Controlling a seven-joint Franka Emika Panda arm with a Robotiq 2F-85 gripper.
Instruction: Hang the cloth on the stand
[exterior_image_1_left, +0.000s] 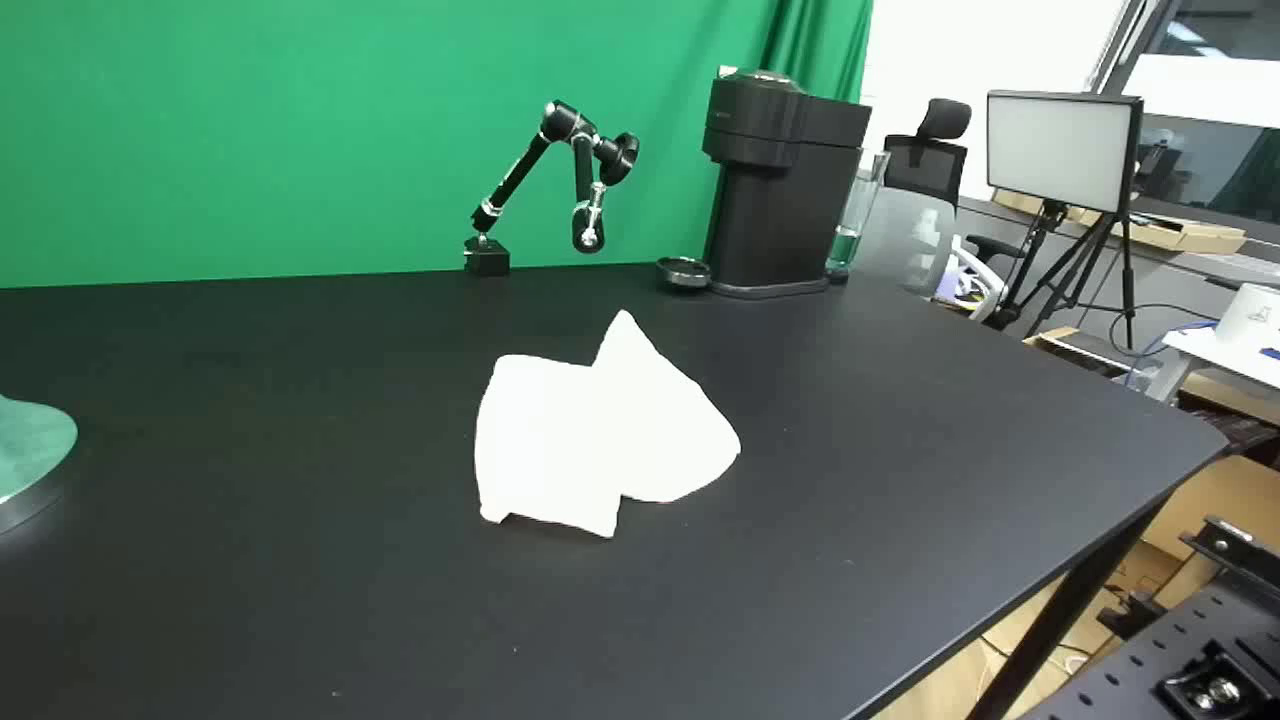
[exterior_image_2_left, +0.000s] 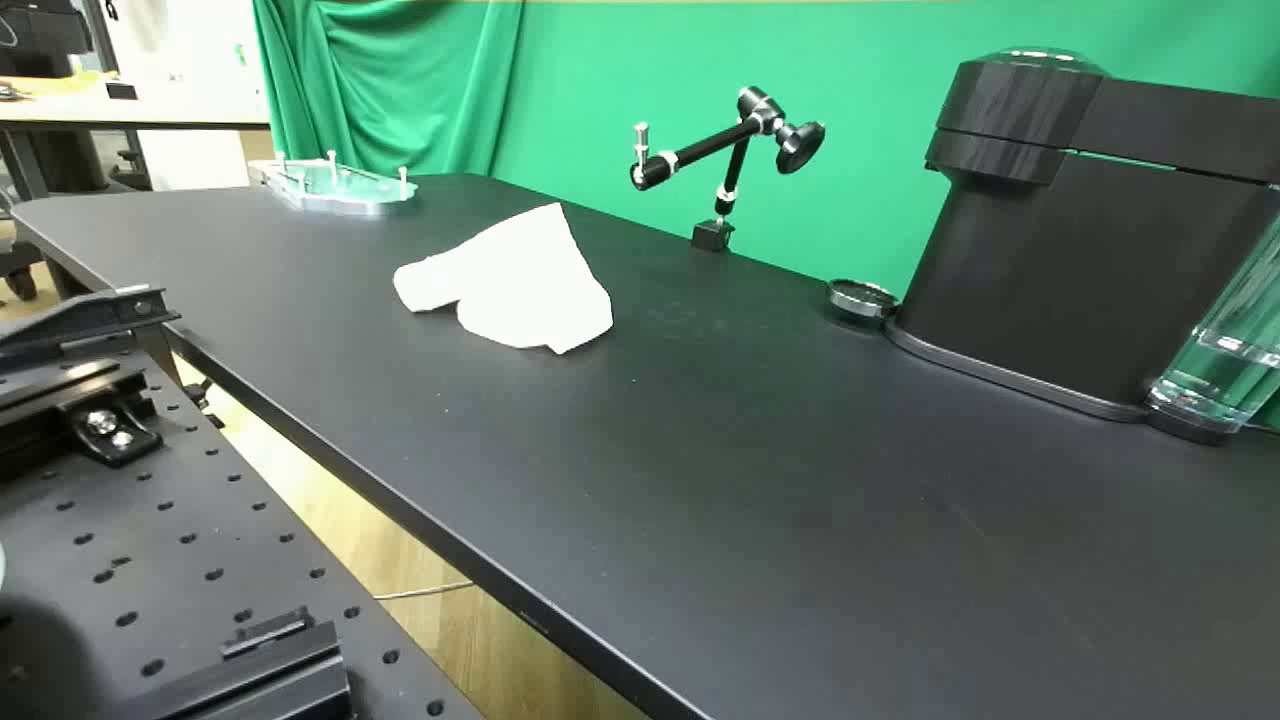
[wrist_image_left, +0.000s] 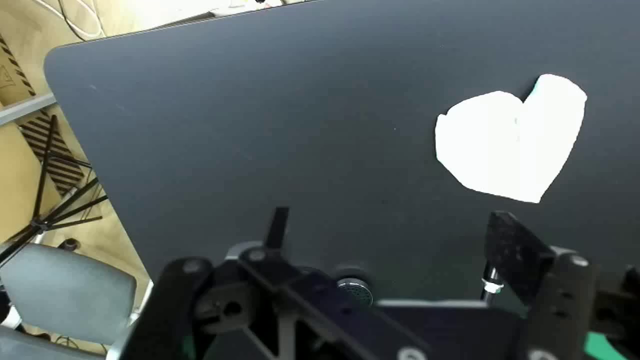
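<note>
The cloth (exterior_image_1_left: 600, 430) is just lying on the black tabletop (exterior_image_1_left: 250, 520), apart from the stand (exterior_image_1_left: 584, 165), with an obvious notch in its outline. It shows up so bright that I can't really make out the folds. The stand sits at the back edge, right by the green curtain (exterior_image_1_left: 300, 130): small base block, one segment slanting up to a knobby joint, another slanting back down, free end up off the tabletop. Pincer (wrist_image_left: 392, 228) is released, fingers (wrist_image_left: 512, 245) spread wide in the wrist view, and the cloth lies toward the upper right there, clear of both of them. Also on the tabletop: a bulky black machine (exterior_image_1_left: 785, 190) with a clear tank (exterior_image_2_left: 1225, 360) at its side and a little round tray (exterior_image_2_left: 860, 306) just beside its base. In an exterior view there's a see-through plate (exterior_image_2_left: 352, 192) with upright pegs toward the far end. Past the tabletop you get a monitor (exterior_image_1_left: 1060, 150) and an office chair (exterior_image_1_left: 925, 165), plus a perforated board (exterior_image_2_left: 250, 560) alongside.
</note>
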